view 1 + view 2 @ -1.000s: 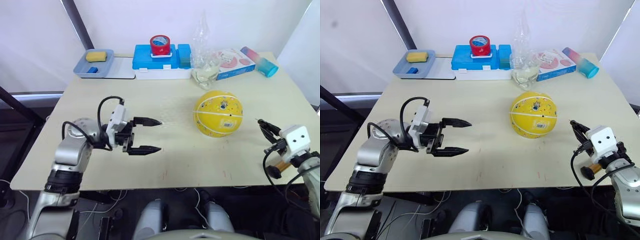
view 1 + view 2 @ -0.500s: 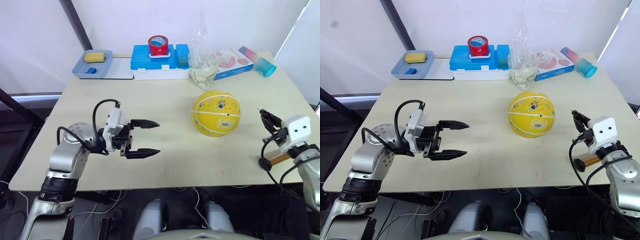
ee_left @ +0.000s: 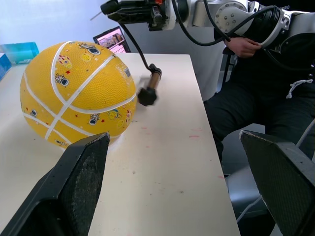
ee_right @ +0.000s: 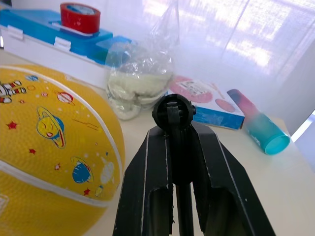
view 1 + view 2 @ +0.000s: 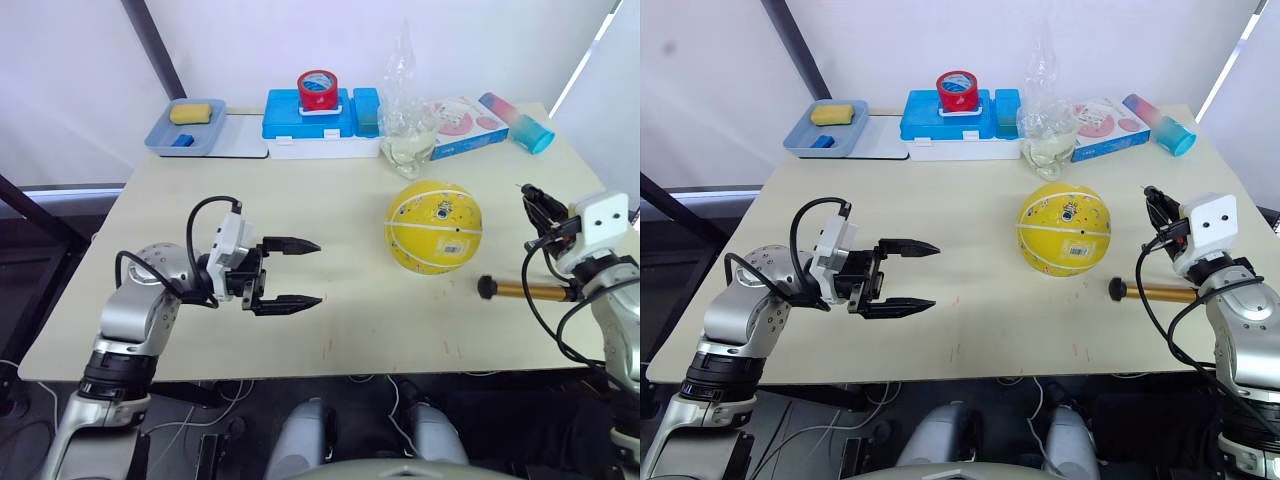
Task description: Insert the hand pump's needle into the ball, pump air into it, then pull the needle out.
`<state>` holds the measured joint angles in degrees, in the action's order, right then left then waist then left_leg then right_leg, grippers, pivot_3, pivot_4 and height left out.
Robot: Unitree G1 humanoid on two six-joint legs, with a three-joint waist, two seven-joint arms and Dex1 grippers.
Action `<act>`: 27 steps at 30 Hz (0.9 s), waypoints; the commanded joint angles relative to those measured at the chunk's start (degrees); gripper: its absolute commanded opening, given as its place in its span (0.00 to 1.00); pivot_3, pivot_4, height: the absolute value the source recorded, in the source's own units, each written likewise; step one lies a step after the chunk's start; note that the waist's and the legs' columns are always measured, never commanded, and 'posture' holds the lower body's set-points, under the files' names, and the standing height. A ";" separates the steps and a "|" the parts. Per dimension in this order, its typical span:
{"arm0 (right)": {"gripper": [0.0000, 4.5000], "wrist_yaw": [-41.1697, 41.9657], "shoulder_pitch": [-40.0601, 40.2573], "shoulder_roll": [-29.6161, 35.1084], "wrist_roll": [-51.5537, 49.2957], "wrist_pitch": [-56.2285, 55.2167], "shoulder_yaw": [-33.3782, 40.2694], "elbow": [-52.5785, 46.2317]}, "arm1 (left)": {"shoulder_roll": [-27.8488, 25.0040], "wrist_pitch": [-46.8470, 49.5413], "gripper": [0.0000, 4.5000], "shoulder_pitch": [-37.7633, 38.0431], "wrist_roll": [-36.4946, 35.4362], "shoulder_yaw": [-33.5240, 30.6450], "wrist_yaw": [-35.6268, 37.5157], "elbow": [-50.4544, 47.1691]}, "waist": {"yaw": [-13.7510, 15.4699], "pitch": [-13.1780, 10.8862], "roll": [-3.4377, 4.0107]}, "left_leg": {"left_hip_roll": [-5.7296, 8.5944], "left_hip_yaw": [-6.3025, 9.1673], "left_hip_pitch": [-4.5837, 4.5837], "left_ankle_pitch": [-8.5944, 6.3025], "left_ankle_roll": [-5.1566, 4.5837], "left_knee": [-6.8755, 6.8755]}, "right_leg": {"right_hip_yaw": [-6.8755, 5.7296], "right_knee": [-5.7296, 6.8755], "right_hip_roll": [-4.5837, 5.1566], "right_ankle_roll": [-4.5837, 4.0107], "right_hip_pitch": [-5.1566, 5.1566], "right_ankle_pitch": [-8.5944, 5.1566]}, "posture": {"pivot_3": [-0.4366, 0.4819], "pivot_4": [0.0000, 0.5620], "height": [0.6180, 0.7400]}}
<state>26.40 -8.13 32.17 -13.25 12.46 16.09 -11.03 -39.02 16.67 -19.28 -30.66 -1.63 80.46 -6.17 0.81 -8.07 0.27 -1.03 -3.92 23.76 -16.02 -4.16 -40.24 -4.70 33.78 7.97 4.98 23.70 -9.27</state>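
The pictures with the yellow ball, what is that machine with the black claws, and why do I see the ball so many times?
It is a robot with two arms. Two pictures come from cameras in its head, looking down at a table. Two more come from little cameras on its wrists, so the ball looks big there.

The left gripper hangs open over the table, holding nothing. The right gripper pinches the black hose end of a hand pump, whose brown tube lies on the table beside the ball.

At the back sit a red tape roll on a blue box, a grey tray and a plastic bag.
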 commanded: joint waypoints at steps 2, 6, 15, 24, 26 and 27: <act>0.18 0.71 0.56 1.31 1.81 -0.14 -1.05 0.52 | 0.04 -0.76 1.00 -0.23 -1.06 -0.13 -0.30 -1.82 | -0.06 0.00 0.00 | 0.00 0.00 -0.01 0.00 0.00 0.00 | 0.00 0.02 0.00 0.03 0.01 -0.02 | 0.48 0.27 0.91; 0.53 1.24 1.47 1.57 1.88 0.30 -0.85 0.71 | 0.01 -0.82 1.00 -0.08 -1.04 -0.17 -0.44 -1.92 | -0.03 0.00 0.00 | -0.01 0.00 -0.01 0.00 0.00 0.00 | 0.00 0.02 0.00 0.04 0.01 -0.03 | 0.48 0.27 0.91; 0.98 1.98 5.79 2.88 -0.62 2.76 3.04 -1.85 | 0.20 -1.20 1.00 -0.20 -0.74 -0.07 -0.62 -1.02 | 0.00 -0.01 0.00 | -0.02 0.01 0.00 0.00 0.00 0.00 | 0.00 0.01 0.00 0.05 0.01 -0.04 | 0.48 0.27 0.91; 0.98 4.28 18.35 0.68 -6.32 2.69 8.95 -9.15 | 0.88 -2.15 1.00 2.63 0.29 -1.20 -3.78 1.37 | -0.06 -0.01 -0.01 | -0.13 0.00 -0.02 -0.02 -0.02 0.01 | 0.00 0.01 -0.01 0.11 0.02 -0.07 | 0.48 0.27 0.91; 0.98 5.09 21.27 -0.33 -7.47 2.02 9.70 -10.24 | 0.92 -2.98 1.00 3.94 1.20 -1.50 -5.29 1.85 | -0.06 -0.01 -0.01 | -0.20 0.01 -0.03 -0.04 -0.05 0.02 | 0.01 0.02 -0.02 0.11 0.03 -0.08 | 0.48 0.27 0.91; 0.98 5.61 22.72 -0.87 -8.02 1.56 10.12 -10.41 | 0.92 -3.38 1.00 4.64 1.71 -1.62 -6.09 2.13 | -0.06 -0.01 -0.01 | -0.20 0.01 -0.03 -0.04 -0.05 0.02 | 0.01 0.01 -0.02 0.11 0.03 -0.08 | 0.48 0.27 0.91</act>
<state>31.14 13.21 31.84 -19.52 15.63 23.76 -18.89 -37.99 14.90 -15.45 -29.76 -1.70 75.76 -3.80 0.76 -8.07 0.27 -1.26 -3.92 23.76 -16.11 -4.28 -40.21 -4.69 33.78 7.96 5.10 23.76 -9.36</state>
